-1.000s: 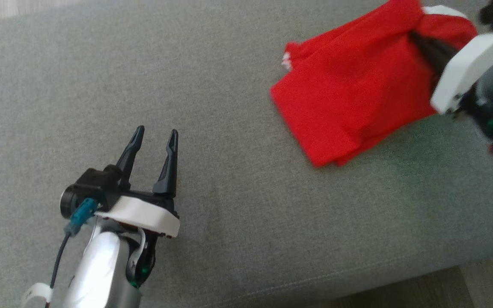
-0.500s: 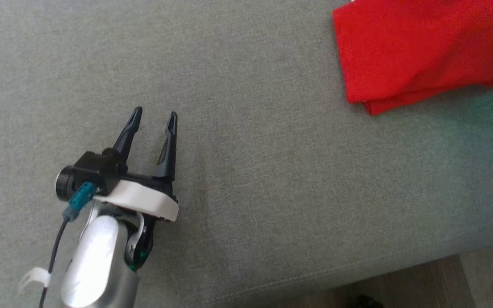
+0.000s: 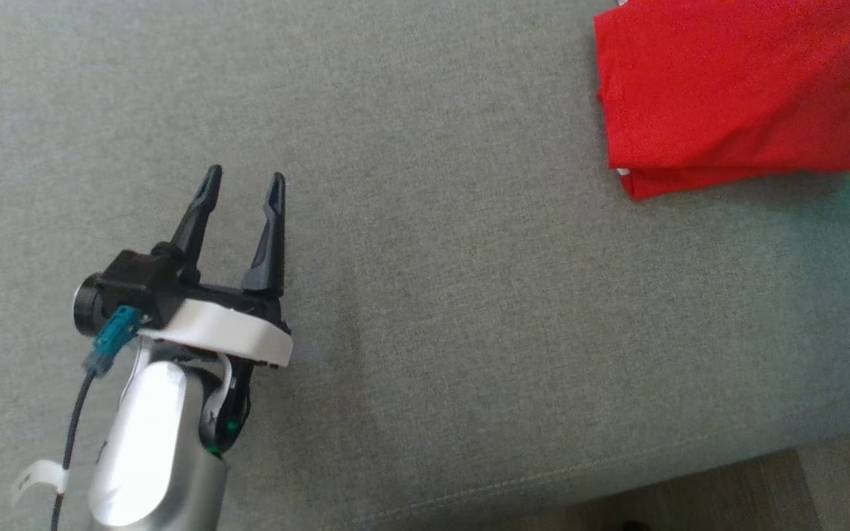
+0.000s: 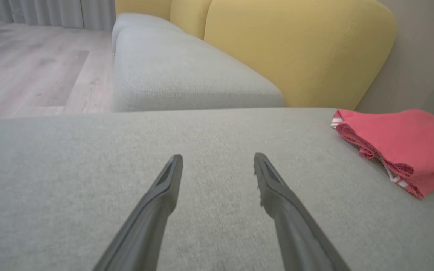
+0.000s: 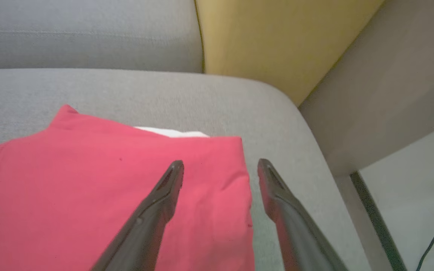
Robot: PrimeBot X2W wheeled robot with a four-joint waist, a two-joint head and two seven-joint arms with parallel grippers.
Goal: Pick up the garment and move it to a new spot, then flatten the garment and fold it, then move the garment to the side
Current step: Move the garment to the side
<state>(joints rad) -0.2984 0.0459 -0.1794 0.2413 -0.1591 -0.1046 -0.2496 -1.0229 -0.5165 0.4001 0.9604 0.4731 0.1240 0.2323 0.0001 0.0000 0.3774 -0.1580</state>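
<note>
1. Grey sofa seat (image 3: 425,310) – the biggest surface, running left to right, with wood floor (image 4: 25,75) beyond its left end.
2. Yellow backrest (image 4: 296,49) stands along the far side of the seat.
3. Red garment (image 3: 735,88) lies folded into a flat packet at the far right of the seat, near the rounded right end. As far as the head view shows, its long axis runs approx left–right. A neat doubled edge faces near and left.
4. Left gripper (image 3: 244,177) hovers low over bare cushion at the near left, fingers apart w/ nothing between them. The garment lies to its right and farther off, well apart.
5. Right gripper (image 5: 220,163) has its fingers spread too, gripping nothing. It sits over the packet's right edge: one finger above red cloth, the other above grey cushion just beside it. Can't tell whether the tips touch the fabric.
6. White trim (image 5: 171,132) peeks out at the packet's far edge.

Judgement: fold looks done and the packet already sits off to the side, so the task seems at or near its end. If any nudge is needed, the right arm is far nearer, and should approach across the packet's short side.
</note>
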